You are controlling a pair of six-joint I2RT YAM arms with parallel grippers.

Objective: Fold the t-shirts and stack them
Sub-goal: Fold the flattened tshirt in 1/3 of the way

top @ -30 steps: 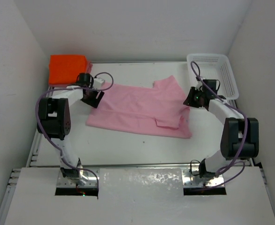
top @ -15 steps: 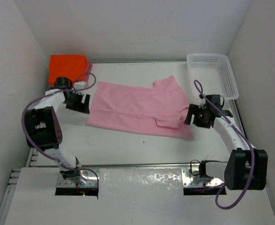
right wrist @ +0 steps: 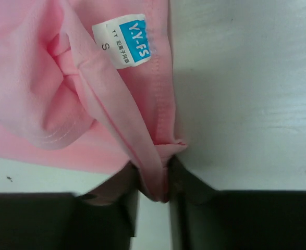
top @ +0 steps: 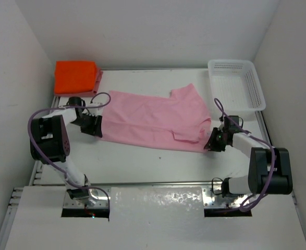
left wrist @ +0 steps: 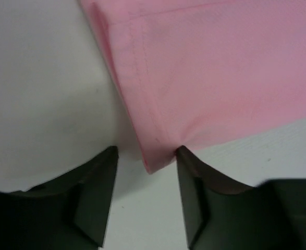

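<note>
Light pink t-shirt (top: 153, 119) spread mid-table; orange t-shirt (top: 75, 76) folded far-left

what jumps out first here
A light pink t-shirt lies spread across the middle of the table, with the right fingers pinched on a fold at its near right corner and the left fingers open around its near left corner. A folded orange shirt sits at the far left, a white basket at the far right.

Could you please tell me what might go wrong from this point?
1. The left end effector stands open around only the corner tip of the light pink cloth t-shirt; when it closes, it may miss or slip off.
2. The right end effector pinches a bunched fold below the white-and-blue size label, so lifting could pull the shirt crooked.
</note>
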